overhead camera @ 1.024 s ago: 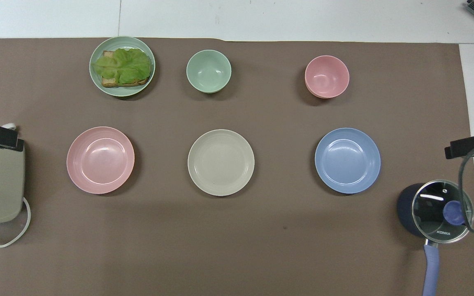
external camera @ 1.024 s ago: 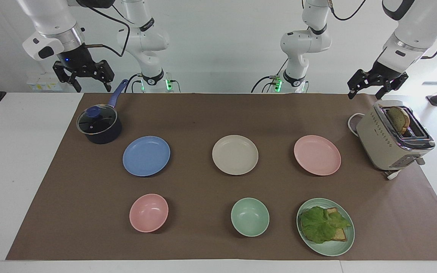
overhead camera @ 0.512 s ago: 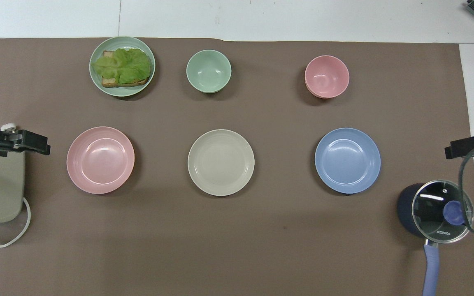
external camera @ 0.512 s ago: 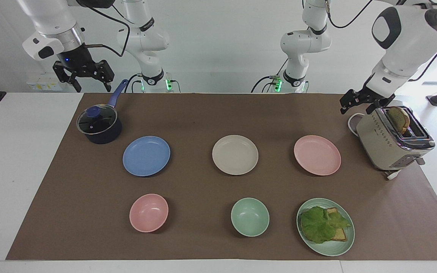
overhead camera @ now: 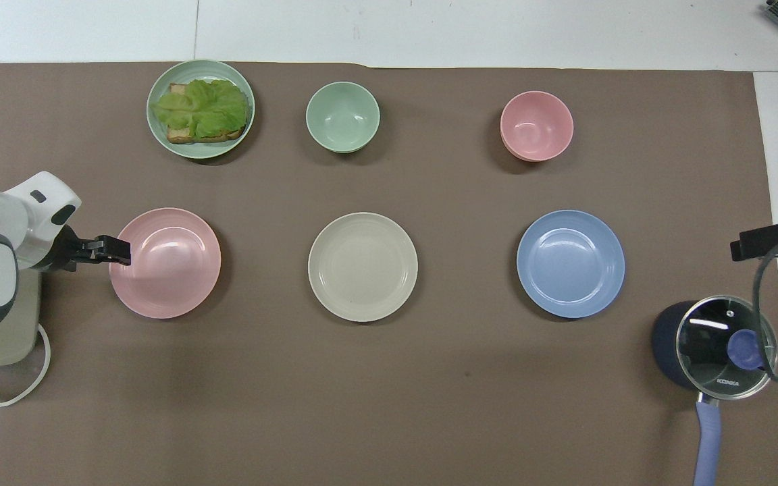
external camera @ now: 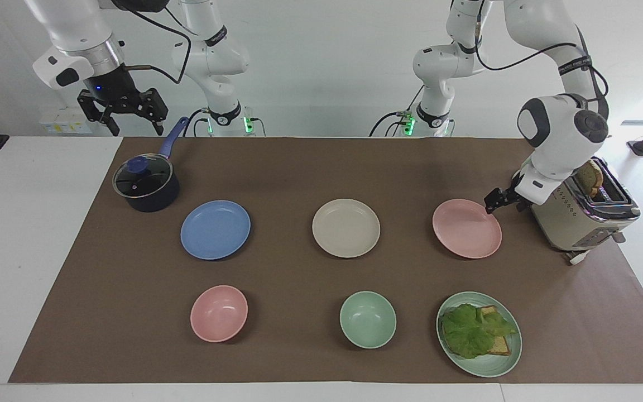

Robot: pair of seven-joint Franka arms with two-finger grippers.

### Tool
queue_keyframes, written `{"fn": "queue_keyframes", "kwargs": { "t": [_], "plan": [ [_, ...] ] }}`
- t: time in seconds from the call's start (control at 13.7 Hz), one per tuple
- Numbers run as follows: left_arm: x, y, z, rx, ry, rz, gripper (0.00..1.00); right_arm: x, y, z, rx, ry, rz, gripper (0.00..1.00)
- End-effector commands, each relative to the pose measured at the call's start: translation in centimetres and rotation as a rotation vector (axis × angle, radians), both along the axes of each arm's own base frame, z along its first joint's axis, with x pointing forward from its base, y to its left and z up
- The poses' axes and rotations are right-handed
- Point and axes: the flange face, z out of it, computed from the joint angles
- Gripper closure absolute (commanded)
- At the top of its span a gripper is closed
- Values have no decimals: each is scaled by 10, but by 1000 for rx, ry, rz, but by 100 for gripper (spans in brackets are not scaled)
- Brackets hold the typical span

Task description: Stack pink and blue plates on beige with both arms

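Left gripper (external camera: 493, 202) sits low at the rim of the pink plate (external camera: 467, 229), on the side toward the toaster (external camera: 581, 215); jaws look parted, nothing held, though from the facing view I can't say for sure whether a fingertip is touching the rim or just short of it. In the overhead view the same gripper (overhead camera: 113, 250) overlaps the plate's (overhead camera: 173, 266) edge.

Right gripper (external camera: 121, 111) hangs high, open & empty, over the table edge near the saucepan (external camera: 146, 185), arm waiting.

Pink plate lies flat on the brown mat (external camera: 299, 167) toward the left arm's end. Beige plate (external camera: 346, 228) is mid-table, bare. Blue plate (external camera: 215, 229) lies toward the right arm's end, beside the saucepan & a bit farther from the robots than it. All 3 plates are in one row, well apart, none stacked yet.

Farther from the robots: pink bowl (external camera: 219, 313), green bowl (external camera: 368, 319), green plate (external camera: 511, 357) w/ bread & lettuce.
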Motion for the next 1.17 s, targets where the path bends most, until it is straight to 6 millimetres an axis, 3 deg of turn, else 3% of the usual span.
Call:
{"fn": "queue_keyframes", "kwargs": {
  "t": [0.0, 0.07, 0.37, 0.44, 0.51, 0.59, 0.95, 1.1],
  "plan": [
    [0, 11, -23, 6, -6, 11, 0, 0, -6, 0, -12, -6, 14, 0],
    [-4, 17, -33, 5, 8, 23, 0, 0, -6, 0, -12, -6, 14, 0],
    [-15, 13, -41, 7, 35, 50, 0, 0, -6, 0, -12, -6, 14, 0],
    [-14, 9, -41, 10, 37, 82, 28, 0, -6, 0, -12, -6, 14, 0],
    [-13, 6, -40, 13, 40, 108, 88, 0, -6, 0, -12, -6, 14, 0],
    [-13, 6, -39, 13, 38, 108, 100, 0, -6, 0, -12, -6, 14, 0],
    [-7, 14, -31, 9, 45, 110, 100, 0, -6, -1, -12, -6, 14, 0],
    [9, 22, 2, -50, 66, 155, 100, 0, -6, -1, -12, -6, 14, 0]
  ]
}}
